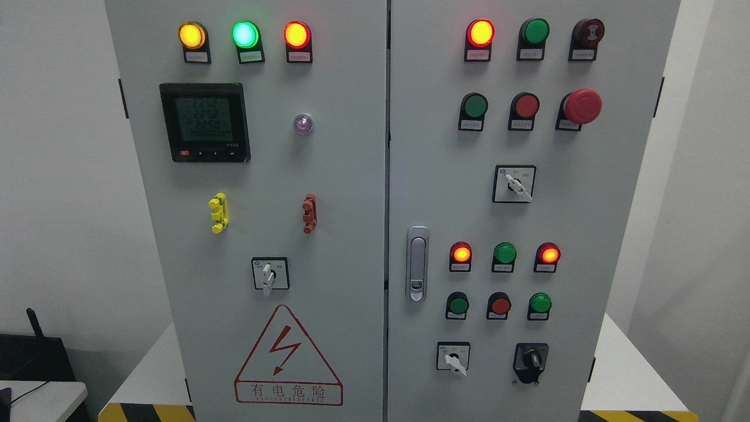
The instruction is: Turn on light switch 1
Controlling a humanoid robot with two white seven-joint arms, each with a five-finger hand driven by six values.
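0 hands show, so I cannot tell their fingers or which is nearer. 4 knob switches (270, 275) sit on the grey cabinet (328, 176); tags too small to pick switch 1

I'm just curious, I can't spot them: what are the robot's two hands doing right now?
Left hand: not in view, so its state cannot be told.
Right hand: not in view either.

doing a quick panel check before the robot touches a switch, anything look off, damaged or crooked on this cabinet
Nothing stands out. Both cabinet doors look shut, the meter display is lit, the warning sticker sits straight, and the buttons and the emergency stop look intact. The small labels are too blurred to read.
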